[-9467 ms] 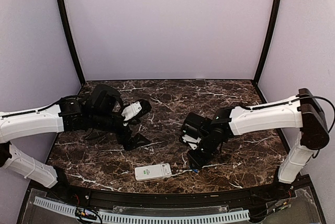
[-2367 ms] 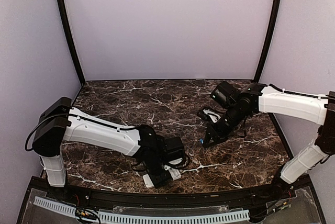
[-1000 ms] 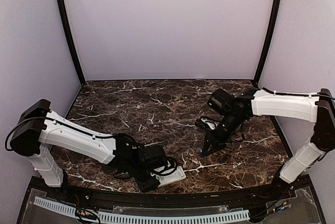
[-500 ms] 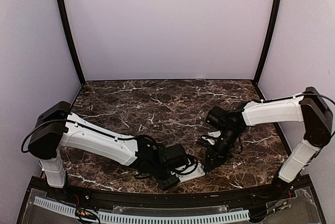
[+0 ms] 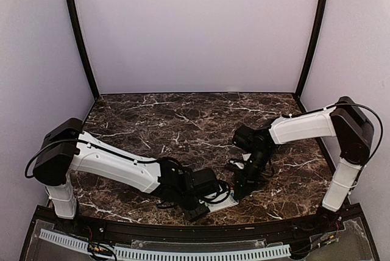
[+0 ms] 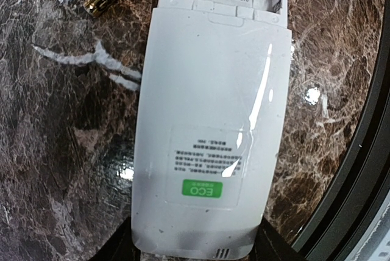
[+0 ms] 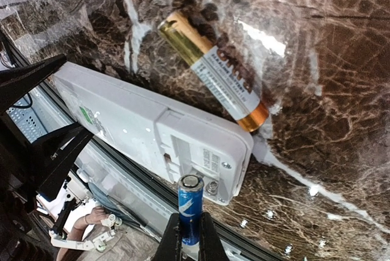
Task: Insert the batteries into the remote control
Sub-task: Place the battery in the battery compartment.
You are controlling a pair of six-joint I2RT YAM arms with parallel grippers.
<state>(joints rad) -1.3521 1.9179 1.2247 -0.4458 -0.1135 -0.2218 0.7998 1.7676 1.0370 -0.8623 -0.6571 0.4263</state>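
— Position of the flat white plastic remote control (image 6: 207,121)?
— It is laid back up on the dark marbled desk (image 6: 61,121), near the front edge, with its battery bay uncovered. The end opposite the bay is clamped by the left gripper (image 6: 195,252).
— And at the other arm?
— A slim blue battery (image 7: 190,203) is pinched in the right gripper (image 7: 189,239) and held just at the open bay end; whether contact is made cannot be told. A gold-and-white battery (image 7: 213,81) is seen lying on the desk beside the remote.
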